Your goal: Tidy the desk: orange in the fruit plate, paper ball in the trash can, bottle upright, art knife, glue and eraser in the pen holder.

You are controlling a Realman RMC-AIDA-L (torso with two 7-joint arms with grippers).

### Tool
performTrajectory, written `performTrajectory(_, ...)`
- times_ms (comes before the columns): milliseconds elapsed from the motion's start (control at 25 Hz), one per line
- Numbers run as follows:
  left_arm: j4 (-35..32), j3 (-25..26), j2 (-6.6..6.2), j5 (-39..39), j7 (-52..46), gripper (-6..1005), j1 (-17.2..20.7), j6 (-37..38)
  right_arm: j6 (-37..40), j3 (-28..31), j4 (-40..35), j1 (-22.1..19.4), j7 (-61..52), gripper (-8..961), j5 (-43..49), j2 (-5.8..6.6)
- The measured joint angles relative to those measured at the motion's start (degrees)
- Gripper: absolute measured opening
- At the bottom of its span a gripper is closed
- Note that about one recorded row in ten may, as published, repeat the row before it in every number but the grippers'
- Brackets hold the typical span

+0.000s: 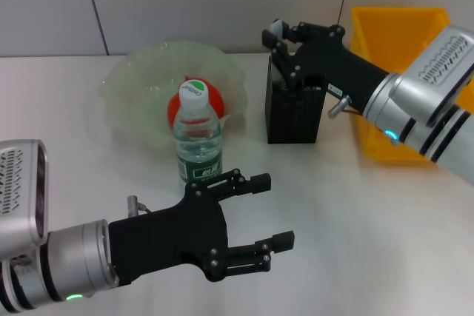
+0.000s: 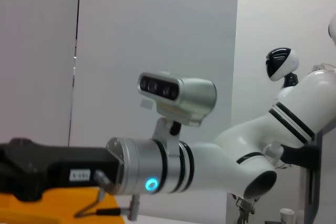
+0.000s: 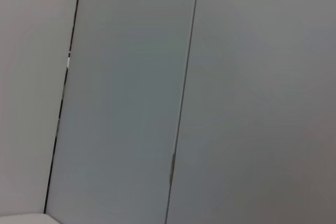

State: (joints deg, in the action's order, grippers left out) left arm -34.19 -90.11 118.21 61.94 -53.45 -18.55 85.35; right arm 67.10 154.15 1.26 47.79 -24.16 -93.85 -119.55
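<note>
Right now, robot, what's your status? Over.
Left claw open beside upright clear plastic bottle. Right claw over black mesh pen holder. Orange in plate.

Green lettering is seen on the white cap of the water bottle (image 1: 198, 135), but it cannot be read with certainty. The green label lower on the bottle carries print too small to be read.

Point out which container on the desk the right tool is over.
The black mesh pen holder: the right tool hangs over its opening, not the fruit plate or yellow trash can.
</note>
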Motion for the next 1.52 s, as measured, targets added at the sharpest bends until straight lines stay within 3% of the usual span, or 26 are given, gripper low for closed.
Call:
performTrajectory(360,0.0,1.3,-0.78,0.2,0.2,793,0.6,1.2,9.2,0.5,2.6,-5.8,-4.1,304,-0.9,0.11)
performTrajectory(440,0.5,1.8,-1.76,0.2,0.3,793,0.7,1.3,14.8,-0.4,8.0,-9.8,-12.7,339,-0.4,0.25)
performTrajectory(480,0.8,1.9,-2.23,0.2,0.2,793,0.7,1.4,14.8,-0.4,8.0,-9.8,-12.7,384,-0.4,0.25)
performTrajectory(600,0.8,1.9,-2.23,0.2,0.2,793,0.7,1.4,21.4,-5.2,17.3,-15.5,-24.6,521,1.1,0.53)
performTrajectory(640,1.1,2.1,-2.65,0.2,0.1,793,0.8,1.5,25.7,-9.8,25.0,-19.9,-31.2,566,2.9,0.67)
performTrajectory(680,1.1,2.1,-2.65,0.2,0.1,793,0.8,1.5,25.7,-9.8,25.0,-19.9,-31.2,606,2.9,0.67)
performTrajectory(760,1.1,2.1,-2.65,0.2,0.1,793,0.8,1.5,29.2,-14.4,31.5,-24.1,-34.7,687,5.1,0.95)
performTrajectory(800,3.8,4.1,-4.52,0.3,0.6,793,0.9,1.5,30.9,-16.3,34.1,-25.9,-35.9,728,6.5,1.25)
performTrajectory(840,3.8,4.1,-4.52,0.3,0.6,793,0.9,1.5,33.9,-18.9,37.2,-28.6,-37.6,768,9.5,1.78)
performTrajectory(880,5.8,5.1,-5.67,0.3,0.9,793,0.9,1.5,33.9,-18.9,37.2,-28.6,-37.6,768,9.5,1.78)
performTrajectory(1120,7.8,5.3,-6.79,2.9,1.0,793,0.4,1.9,35.5,-19.3,37.5,-30.1,-38.2,766,14.4,1.33)
performTrajectory(1280,7.8,5.3,-6.61,3.8,1.0,793,0.4,2.2,34.4,-19.5,36.8,-29.6,-38.2,766,16.4,0.52)
performTrajectory(1520,7.9,5.3,-5.89,6.3,1.0,793,-0.4,3.0,32.4,-19.5,34.3,-28.9,-36.7,767,17.7,0.46)
